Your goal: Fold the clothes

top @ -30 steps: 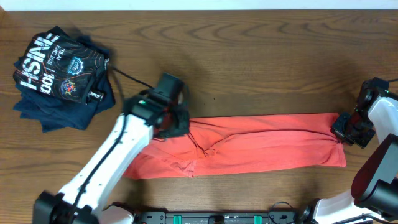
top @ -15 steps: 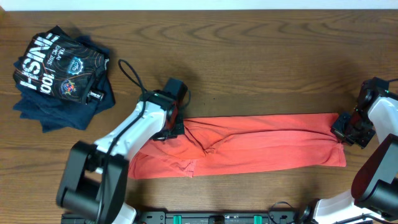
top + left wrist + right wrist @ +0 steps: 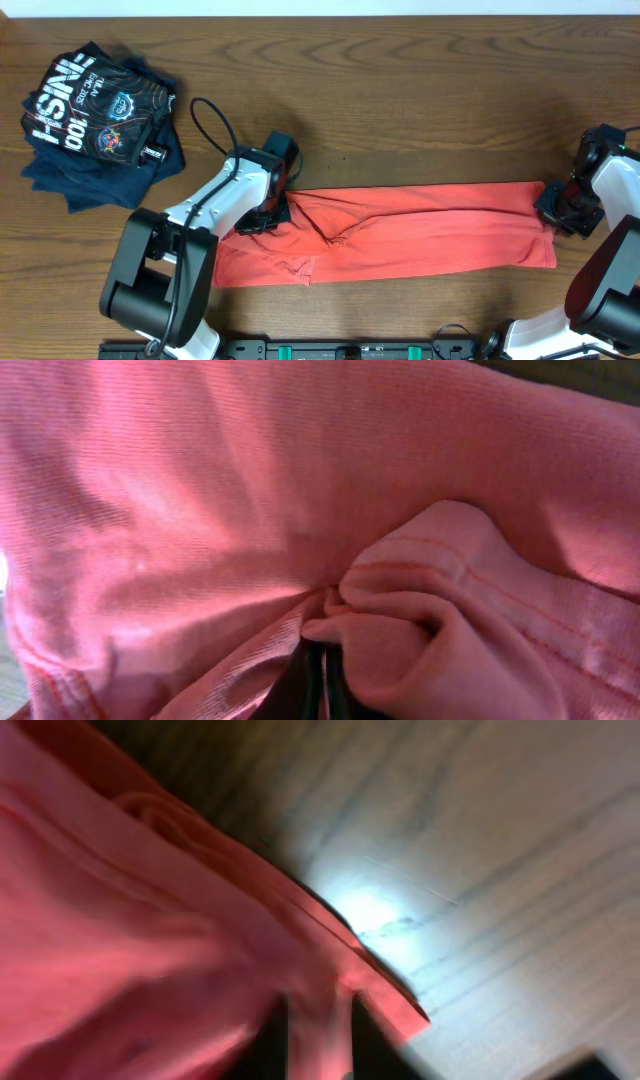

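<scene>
Along the near edge of the counter (image 3: 400, 100), the red-orange T-shirt (image 3: 420, 240) lies stretched into a long band. The left claw (image 3: 262, 212) is closed on bunched cloth near its left end. The right claw (image 3: 552, 212) is opening at the hem at its right end. Dark shirts (image 3: 95, 120) sit piled in the far left corner.
</scene>
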